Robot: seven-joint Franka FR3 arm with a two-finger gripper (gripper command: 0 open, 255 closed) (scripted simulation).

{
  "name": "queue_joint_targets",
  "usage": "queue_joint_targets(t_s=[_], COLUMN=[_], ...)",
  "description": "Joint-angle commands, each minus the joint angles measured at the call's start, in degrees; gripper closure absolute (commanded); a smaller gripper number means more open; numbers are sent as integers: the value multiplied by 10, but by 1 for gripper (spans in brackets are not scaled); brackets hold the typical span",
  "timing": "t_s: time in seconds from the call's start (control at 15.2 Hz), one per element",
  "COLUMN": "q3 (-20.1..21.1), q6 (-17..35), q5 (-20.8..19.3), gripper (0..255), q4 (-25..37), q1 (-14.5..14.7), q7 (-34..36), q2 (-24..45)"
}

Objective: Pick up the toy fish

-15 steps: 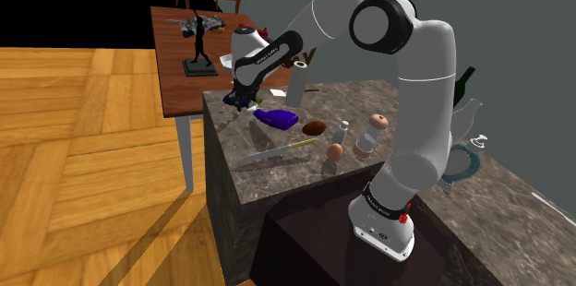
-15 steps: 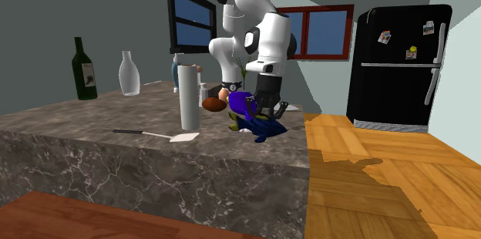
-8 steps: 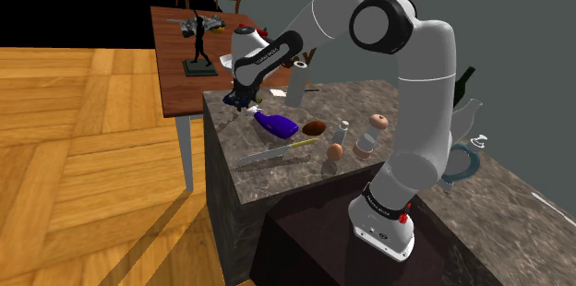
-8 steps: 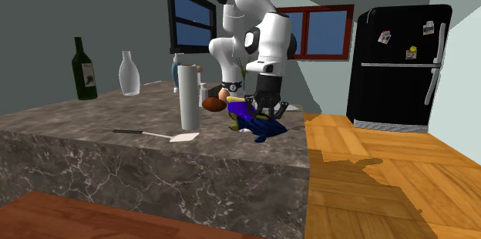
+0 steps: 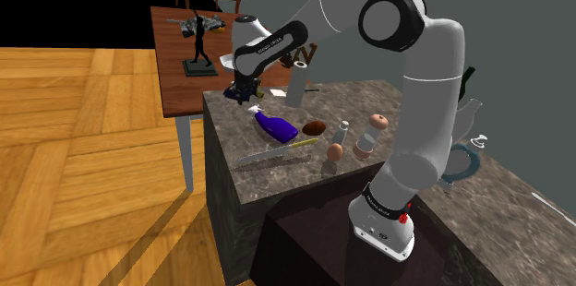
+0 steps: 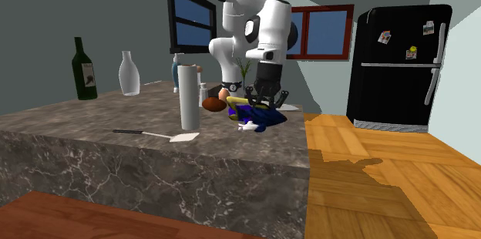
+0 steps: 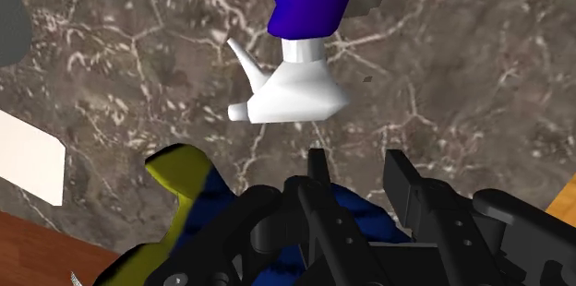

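Toy fish (image 6: 258, 119), blue and yellow, clamped between my gripper's (image 6: 266, 106) fingers, seemingly just off the counter (image 6: 116, 153) at its corner. I'd lift straight up, slowly, keeping clear of the purple bottle (image 5: 276, 126).

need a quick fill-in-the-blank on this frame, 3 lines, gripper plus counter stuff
The all-black gripper is ___ on the blue-and-yellow toy fish.
The purple spray bottle with a white trigger head lies on its ___ on the dark marble counter.
The dark green wine bottle stands ___ next to the clear glass bottle.
Missing: shut; side; upright.
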Motion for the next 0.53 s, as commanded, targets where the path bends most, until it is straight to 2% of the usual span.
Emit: queue_joint_targets(t_s=[0.0, 0.46], q3=[1, 4], q6=[-11, -48], q5=[2, 9], gripper=[255, 255], q4=[0, 10], q1=[0, -1], q7=[-2, -10], q2=[-11, -39])
